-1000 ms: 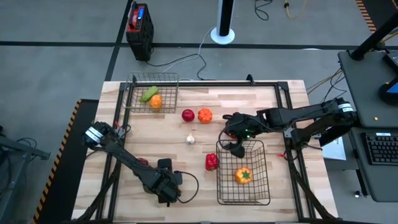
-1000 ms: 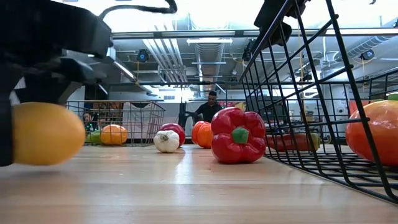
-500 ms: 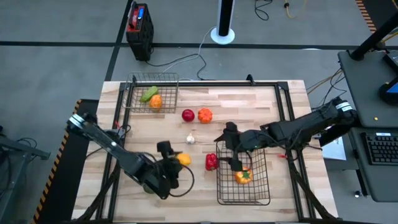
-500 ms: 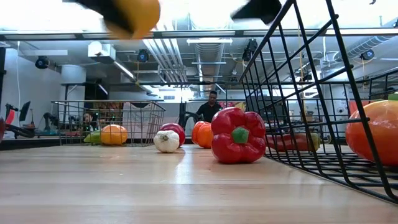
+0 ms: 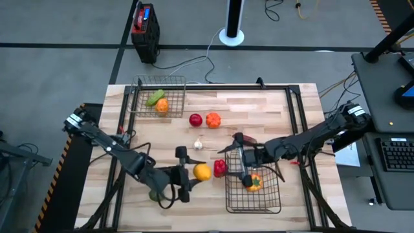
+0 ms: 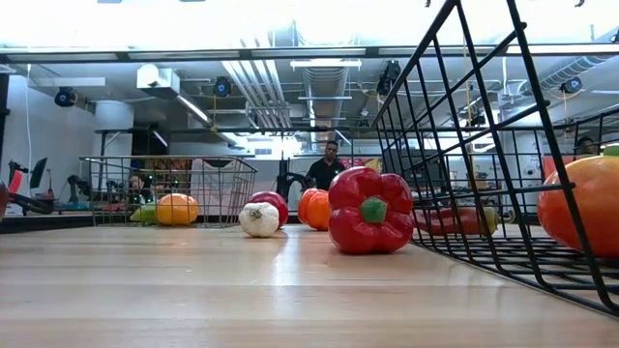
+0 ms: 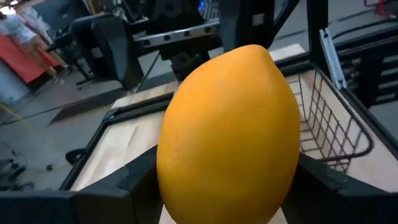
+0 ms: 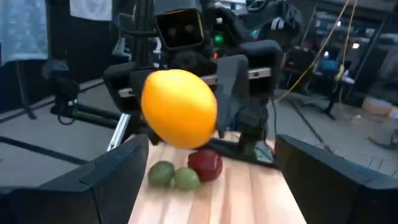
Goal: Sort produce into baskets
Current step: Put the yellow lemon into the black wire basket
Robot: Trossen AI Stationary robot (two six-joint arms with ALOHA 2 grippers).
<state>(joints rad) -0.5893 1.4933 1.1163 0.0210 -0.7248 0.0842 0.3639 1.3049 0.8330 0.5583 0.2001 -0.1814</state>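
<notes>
Above the wooden table (image 5: pixel 272 110), the left gripper (image 5: pixel 191 173) clamps a yellow lemon (image 5: pixel 202 171), held in the air just left of a red pepper (image 5: pixel 220 167). The right gripper (image 5: pixel 237 157), fingers spread wide and holding nothing, hovers over the near-right basket (image 5: pixel 253 204), which contains an orange pepper (image 5: pixel 253 182). A far-left basket (image 5: pixel 169 82) holds a green piece (image 5: pixel 154 98) and an orange (image 5: pixel 162 105). Between the baskets lie a red apple (image 5: pixel 195 120), an orange tomato (image 5: pixel 213 120) and white garlic (image 5: pixel 198 145).
</notes>
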